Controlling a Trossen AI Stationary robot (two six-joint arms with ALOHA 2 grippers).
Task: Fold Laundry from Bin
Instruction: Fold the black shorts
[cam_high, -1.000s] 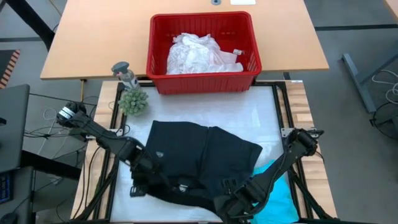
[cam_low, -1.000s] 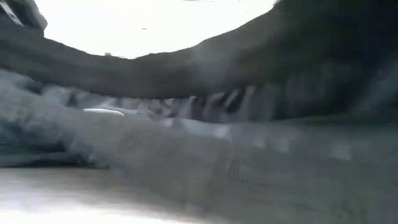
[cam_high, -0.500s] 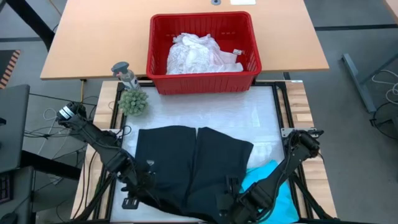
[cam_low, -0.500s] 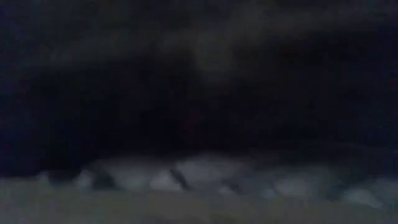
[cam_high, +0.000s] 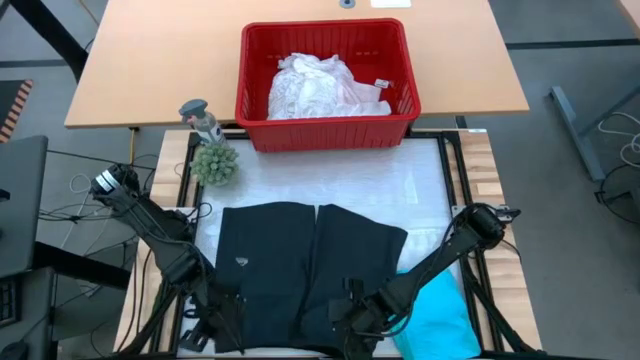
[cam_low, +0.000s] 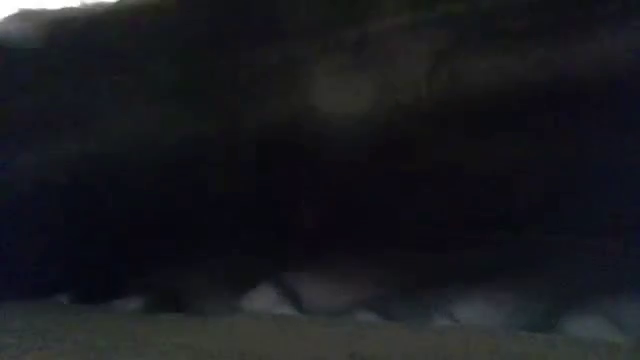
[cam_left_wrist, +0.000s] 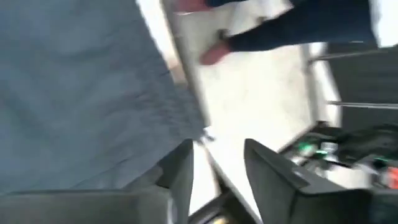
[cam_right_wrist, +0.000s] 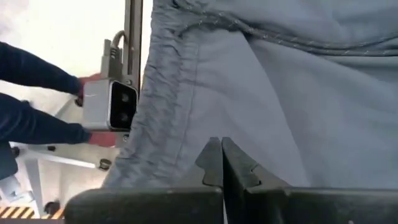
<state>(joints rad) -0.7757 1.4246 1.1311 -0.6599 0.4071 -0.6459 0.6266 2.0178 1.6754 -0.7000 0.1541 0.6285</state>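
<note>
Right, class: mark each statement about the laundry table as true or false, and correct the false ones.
1. The black garment lies spread on the table. True.
2. The red bin is empty. False: a white lacy top lies in it.
3. The right gripper has its fingers wide apart. False: they are shut, over the black garment.
4. The left gripper is open, at the black garment's edge. True.
5. The teal garment lies inside the bin. False: it lies on the table, beside the black garment.

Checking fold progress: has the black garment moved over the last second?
Yes. The black garment was pulled toward the table's near edge, away from the red bin, and now lies flatter as two side-by-side panels.
</note>
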